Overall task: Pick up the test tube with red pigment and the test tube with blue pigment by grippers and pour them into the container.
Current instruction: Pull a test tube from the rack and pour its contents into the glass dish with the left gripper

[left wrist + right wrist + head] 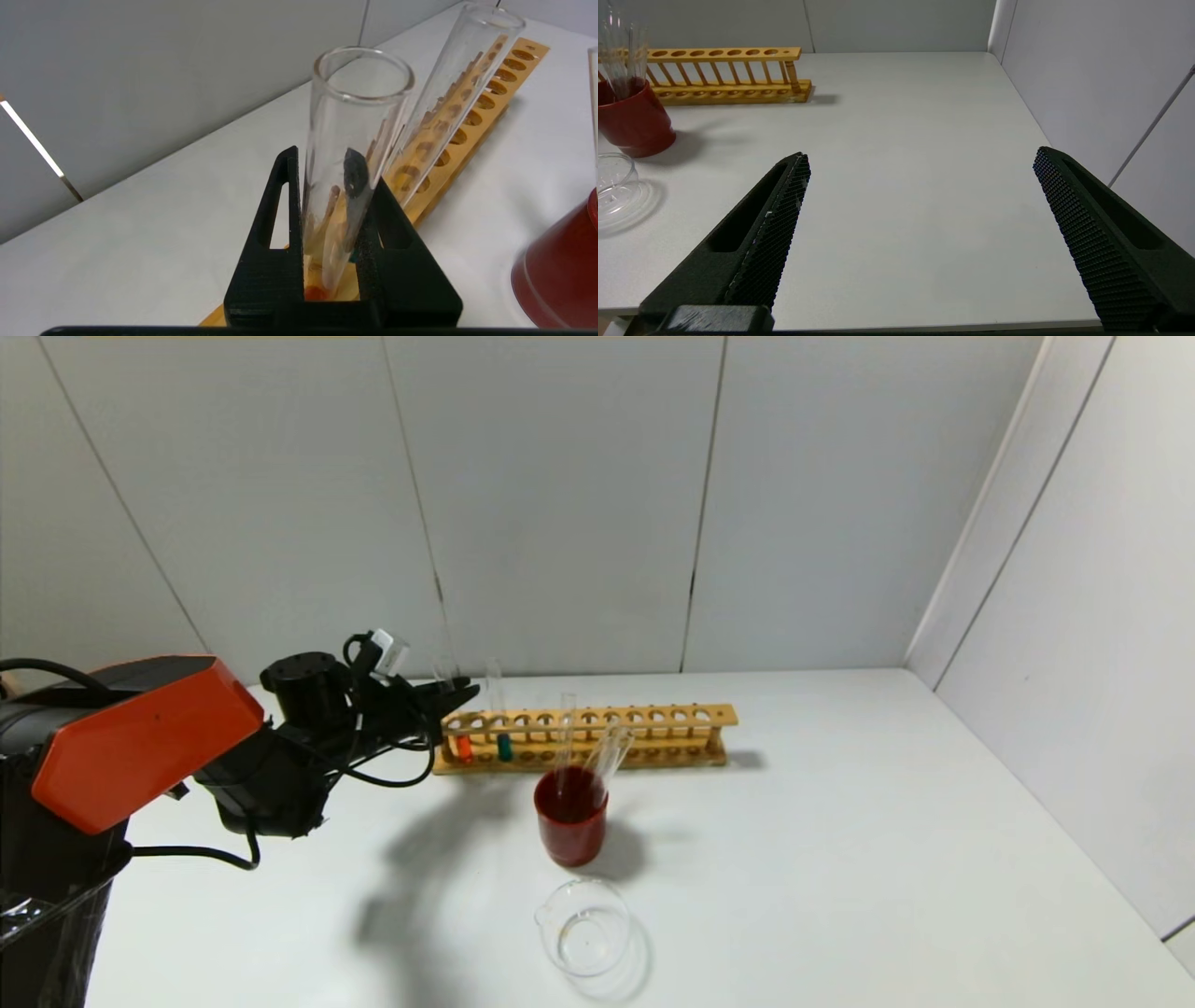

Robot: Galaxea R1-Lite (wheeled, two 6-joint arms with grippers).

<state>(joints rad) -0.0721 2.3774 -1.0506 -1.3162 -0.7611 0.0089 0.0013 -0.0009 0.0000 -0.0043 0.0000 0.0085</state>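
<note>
**Evidently: red tube clamped in the rack, lift pending**

Evidently the test tube with red pigment [348,154] is the item in hand. It stands in the end hole of the wooden rack [653,733], at about eleven o'clock from the red cup [570,826], its orange-red liquid sitting in the rounded bottom. Judged by appearance it is thin clear glass: light, rigid, smooth enough to slip, and liable to crack under a hard squeeze or a knock against the rack holes. The sensible hold is on the bare upper shaft, above the rack's top bar and below the rim, with a straight upward draw.

The left gripper [329,219] is pinching that tube, one black finger on each side of the glass, at roughly that height.

The test tube with blue pigment [503,745] stands near it, two holes along, untouched. Clearance between the two is small; a tilted lift could strike it.

The container [585,927], a low clear beaker, sits at six o'clock from the red cup, which holds uncoloured tubes.

The right gripper [920,186] hangs spread wide over bare table [901,140], well apart from the glassware.
</note>
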